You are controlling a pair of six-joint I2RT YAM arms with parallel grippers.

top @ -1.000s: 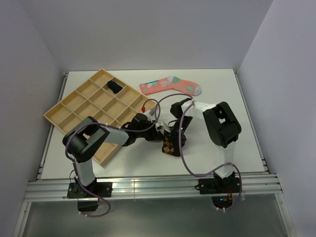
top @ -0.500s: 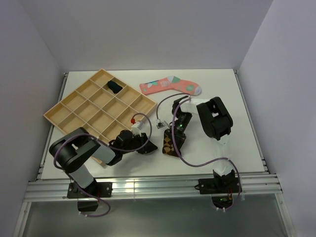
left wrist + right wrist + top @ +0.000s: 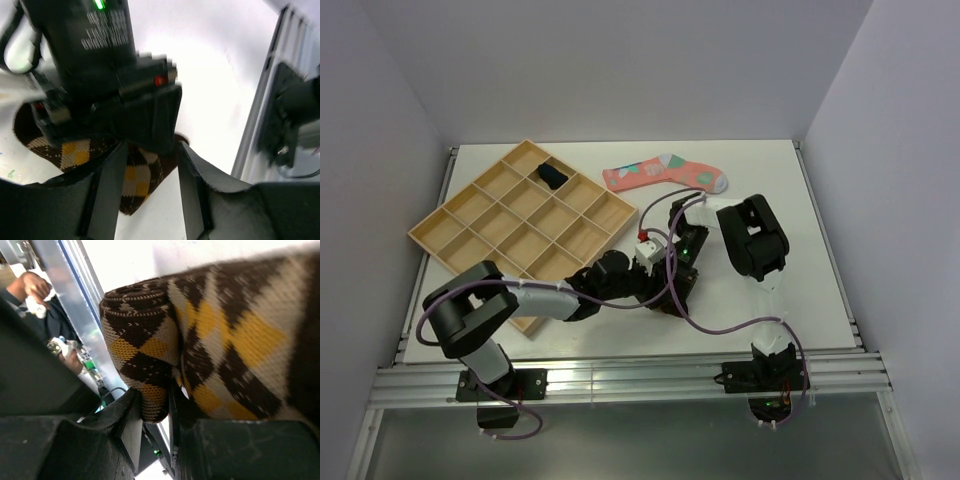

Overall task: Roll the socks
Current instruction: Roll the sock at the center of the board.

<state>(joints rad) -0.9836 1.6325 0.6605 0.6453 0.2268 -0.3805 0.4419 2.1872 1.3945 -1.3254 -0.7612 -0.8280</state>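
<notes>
The left arm lies low near the left end of the bench's near edge, folded at the elbow, forearm reaching right toward mid-bench. The left end effector has its fingers parted, close against the right end effector. The right arm rises from the near edge to a high elbow, wrist angled down and left, jaws clamped on the rolled diamond-patterned sock.
</notes>
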